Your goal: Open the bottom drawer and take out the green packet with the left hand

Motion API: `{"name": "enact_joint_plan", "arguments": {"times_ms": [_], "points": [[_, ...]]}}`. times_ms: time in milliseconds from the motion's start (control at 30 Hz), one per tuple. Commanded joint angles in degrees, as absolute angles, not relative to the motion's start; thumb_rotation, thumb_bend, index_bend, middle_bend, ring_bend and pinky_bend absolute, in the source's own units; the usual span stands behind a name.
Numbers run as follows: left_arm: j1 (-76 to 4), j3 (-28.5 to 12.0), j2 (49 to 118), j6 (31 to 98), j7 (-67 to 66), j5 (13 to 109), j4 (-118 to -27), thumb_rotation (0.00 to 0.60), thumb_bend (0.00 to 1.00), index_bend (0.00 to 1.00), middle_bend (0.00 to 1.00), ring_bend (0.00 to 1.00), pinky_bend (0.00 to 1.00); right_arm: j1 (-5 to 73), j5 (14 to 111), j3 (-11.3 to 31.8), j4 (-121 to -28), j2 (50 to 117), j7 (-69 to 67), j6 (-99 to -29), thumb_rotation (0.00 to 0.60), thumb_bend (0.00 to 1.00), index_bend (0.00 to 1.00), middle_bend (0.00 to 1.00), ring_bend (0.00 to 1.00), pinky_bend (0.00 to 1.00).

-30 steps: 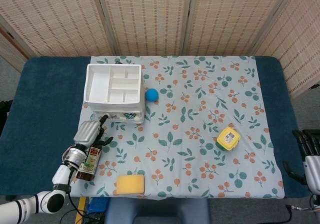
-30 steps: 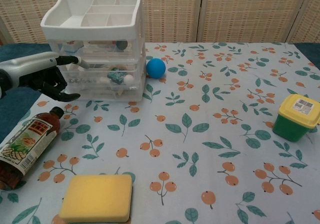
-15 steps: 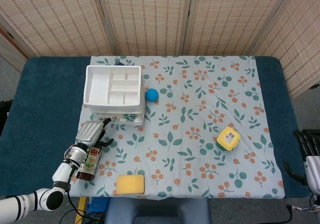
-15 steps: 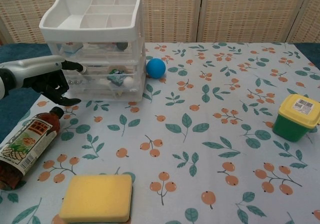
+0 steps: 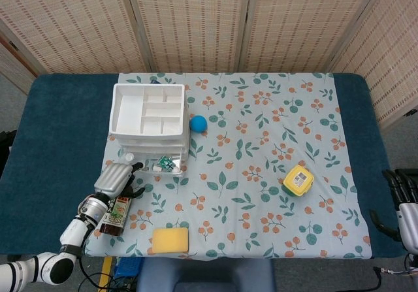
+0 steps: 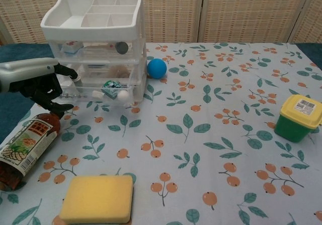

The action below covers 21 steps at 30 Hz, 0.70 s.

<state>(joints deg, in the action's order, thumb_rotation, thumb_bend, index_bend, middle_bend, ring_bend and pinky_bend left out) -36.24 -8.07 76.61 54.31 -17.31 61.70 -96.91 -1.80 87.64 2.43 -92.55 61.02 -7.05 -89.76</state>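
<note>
Woven bamboo screens back the scene; below them a dark blue surface carries a floral cloth printed with orange berries and green leaves.

Left hand sits at the left edge of the chest view, silver-backed with black fingers curled forward, one fingertip touching the front left corner of the bottom drawer. Whether the fingers hook the drawer front or only rest against it cannot be told. It holds nothing loose. In the head view the same hand lies lower left, just below the drawer.

Bottom drawer stands pulled partway out of the white drawer unit, which sits upper left on the cloth with a divided tray on top. Green packet lies inside the pulled drawer, toward its right half, next to a small white ball; it also shows from above.

Brown sauce bottle lies on its side, just below the left hand, cap toward the hand. Yellow sponge lies flat at the lower edge. Blue ball rests beside the unit's right side. Yellow-lidded green tub stands far right.

Right hand shows at the lower right edge of the head view, off the cloth, its dark fingers upward; its state cannot be told.
</note>
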Motion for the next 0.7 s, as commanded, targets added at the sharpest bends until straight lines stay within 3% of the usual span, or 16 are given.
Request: {"name": "enact_joint_plan", "arguments": {"times_ms": [33, 467, 700], "points": [[-36.04, -7.41, 76.08, 54.57, -17.31, 62.38, -97.68, 0.6, 0.28, 0.35, 0.89, 1.0, 1.0, -1.8, 87.67, 2.4, -92.49, 61.04, -7.1, -89.75, 0.6, 0.36, 0.0, 0.07, 0.0, 0.0], [-36.01, -5.45, 74.17, 55.06, -18.06, 64.12, -100.86, 0.6, 0.28, 0.36, 0.89, 1.0, 1.0, -2.0, 87.68, 2.43, -92.22, 61.07, -7.45, -90.06, 0.6, 0.36, 0.0, 0.07, 0.0, 0.0], [-35.66, -5.21, 72.89, 56.08, -17.29, 65.57, -101.97, 0.6, 0.28, 0.28, 0.89, 1.0, 1.0, -2.17, 87.77, 2.6, -92.26, 60.67, -7.39, -90.62, 0.6, 0.36, 0.0, 0.07, 0.0, 0.0]]}}
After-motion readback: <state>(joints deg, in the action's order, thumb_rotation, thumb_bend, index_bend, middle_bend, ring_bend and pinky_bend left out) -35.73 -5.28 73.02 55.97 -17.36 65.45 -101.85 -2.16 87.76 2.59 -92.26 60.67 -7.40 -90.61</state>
